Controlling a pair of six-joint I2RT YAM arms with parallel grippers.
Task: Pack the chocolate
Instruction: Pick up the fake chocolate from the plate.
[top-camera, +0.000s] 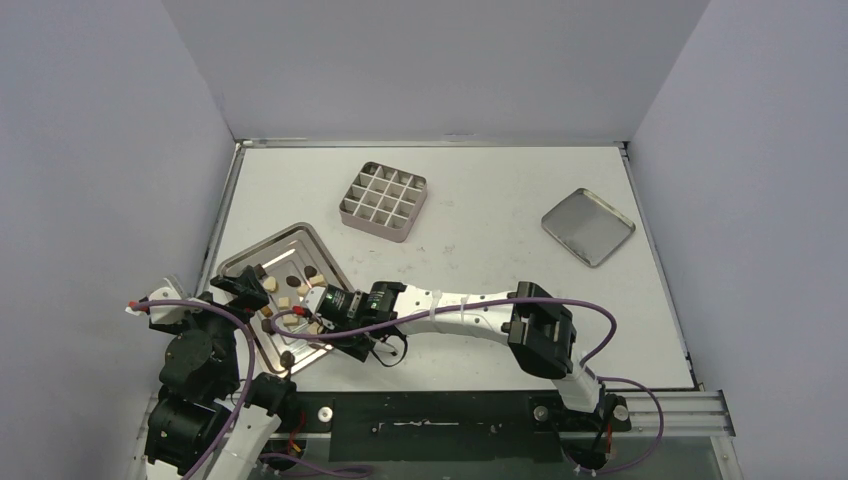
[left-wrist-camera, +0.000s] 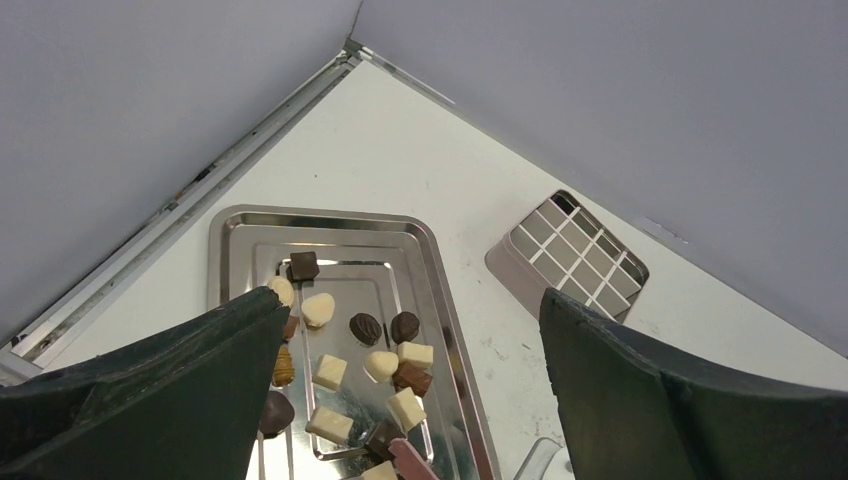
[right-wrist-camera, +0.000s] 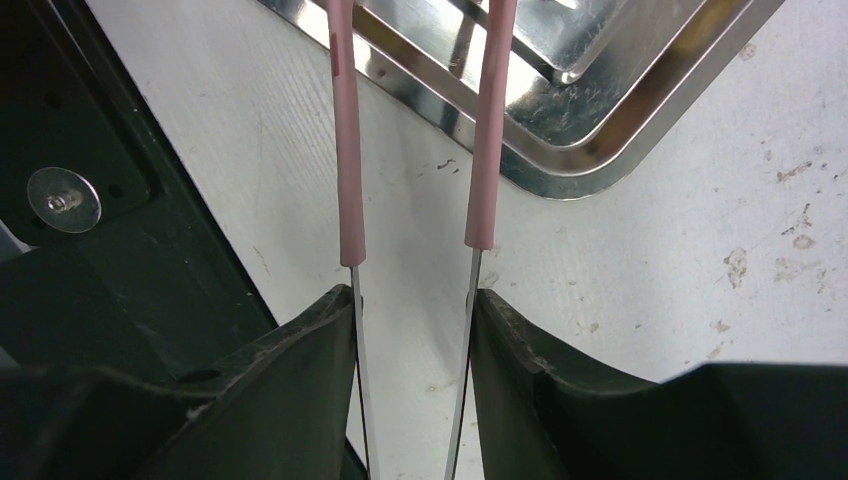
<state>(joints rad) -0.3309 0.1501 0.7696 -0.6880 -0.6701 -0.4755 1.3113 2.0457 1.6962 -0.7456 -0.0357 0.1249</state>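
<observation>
Picking is the step in hand. The right gripper (right-wrist-camera: 412, 300) is clamped on a pair of slim metal tweezers with pink sleeves (right-wrist-camera: 344, 150), its fingers pressing the two prongs partly together. It reaches across the white table to the silver stepped metal tray (left-wrist-camera: 320, 214) at the near left.

The chocolate (left-wrist-camera: 381, 364) - small dark brown, tan and cream-white pieces - lies loose in the tray's sunken floor. None shows in the square gridded tin (top-camera: 372, 225), which stands well apart, farther back on the table. The tin's flat grey lid (top-camera: 588, 227) lies off to the right.

One pink tip sits among the nearest pieces; whether anything is caught between the prongs cannot be told. The left gripper (left-wrist-camera: 410, 298) hovers over the tray with its fingers spread wide, holding nothing.

The pieces share no heading. The cube-like ones have no long axis to speak of, and the few oval ones point different ways. As a group, the scatter runs along the tray's length.

The next move likely calls for a light squeeze on a single piece - enough to lift it without flicking it aside - then a level carry to one cell of the tin.
</observation>
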